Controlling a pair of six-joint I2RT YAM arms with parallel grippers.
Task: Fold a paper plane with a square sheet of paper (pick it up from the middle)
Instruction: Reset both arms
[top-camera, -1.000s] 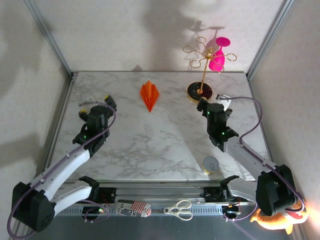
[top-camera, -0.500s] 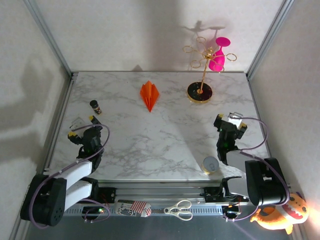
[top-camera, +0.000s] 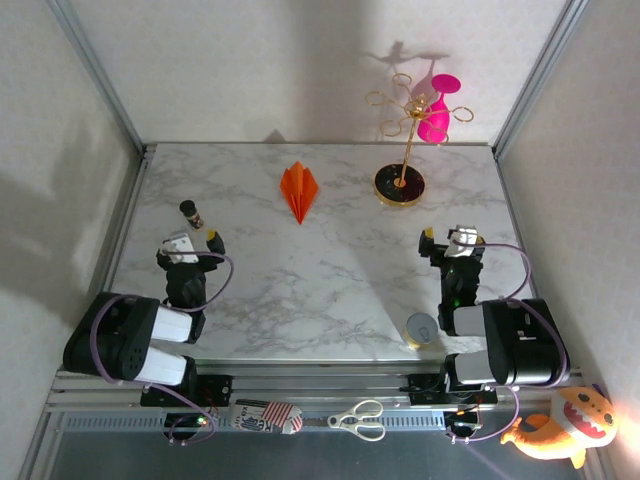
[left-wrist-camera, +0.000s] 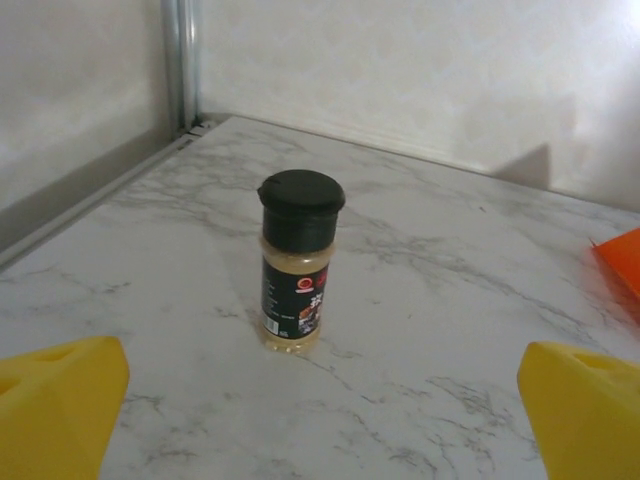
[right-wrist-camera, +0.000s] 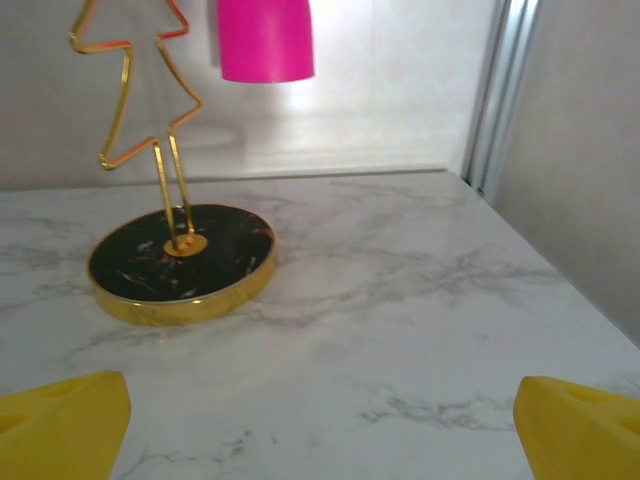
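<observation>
The paper plane (top-camera: 299, 190), a bright-orange pointed dart with lengthwise creases, lies flat at the back middle of the marble table (top-camera: 320, 290); its edge (left-wrist-camera: 622, 262) shows at the right of the left wrist view. My left gripper (top-camera: 188, 248) sits low at the left, open, far from the plane, with nothing between its yellow fingertips (left-wrist-camera: 60, 400). At the right my right gripper (top-camera: 453, 238) is open too, facing the gold stand, its yellow fingertips (right-wrist-camera: 580, 425) wide apart and empty.
A black-capped spice jar (left-wrist-camera: 298, 262) stands just ahead of the left gripper. The gold stand's black round base (right-wrist-camera: 182, 262) and the pink glass (right-wrist-camera: 265, 40) are ahead of the right gripper. A small round tin (top-camera: 421, 329) sits near the front edge, with scissors (top-camera: 358, 420) and an orange plush toy (top-camera: 556, 430) below it.
Both arms have folded back toward their bases, drawing the grippers to the near side of the table. The spice jar came into sight. The paper plane has not moved.
</observation>
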